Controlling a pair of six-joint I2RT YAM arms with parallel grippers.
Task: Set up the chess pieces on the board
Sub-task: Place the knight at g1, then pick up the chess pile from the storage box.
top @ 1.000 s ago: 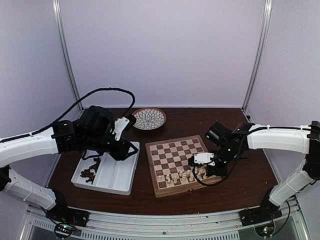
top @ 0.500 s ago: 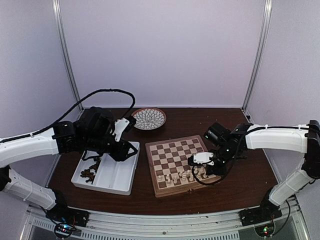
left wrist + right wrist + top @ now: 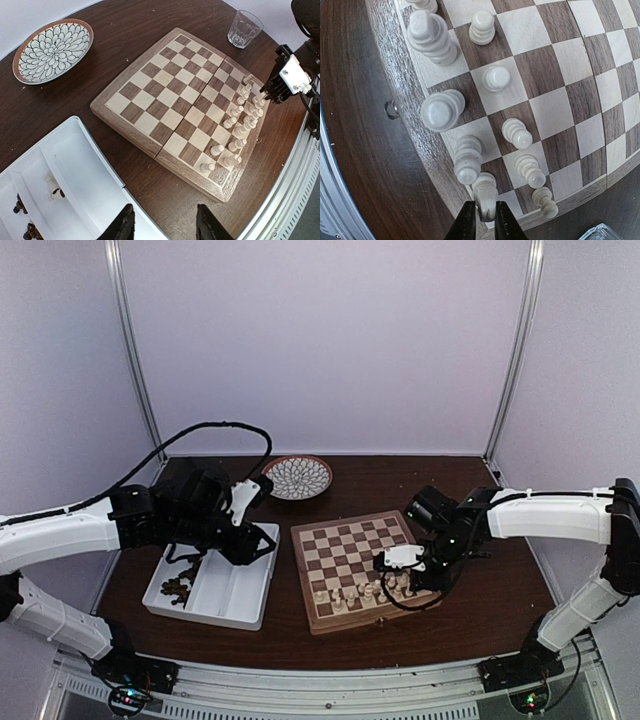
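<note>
Seen from above, the right gripper (image 3: 390, 570) sits slightly further in over the board (image 3: 350, 545) from its right rim than a second ago. The left arm has dipped a little, and the board, tray and plate have not shifted. There is one board, one white tray (image 3: 245, 612) just left of it, and one patterned plate (image 3: 298, 477) beyond its far-left corner, all on the dark table (image 3: 500, 590). Cream pieces (image 3: 365, 591) stand in two rows along the board's near edge, too small to count here. Dark pieces (image 3: 178, 587) lie heaped in the tray compartment farthest from the board. The left gripper (image 3: 258, 548) hangs over the tray's board-side rim.

In the left wrist view, that gripper's fingers (image 3: 124, 227) stand apart with nothing between them. One glass (image 3: 244, 28) stands just off the middle of the board's right side. The cream rows overlap too much for a sure count.

The right wrist view shows ten cream pieces, the topmost cut by the frame edge. One stands upright on the dark square next to the empty corner square, between the right gripper's fingers (image 3: 467, 222). They sit close on either side of it, but I cannot tell whether they pinch it.
</note>
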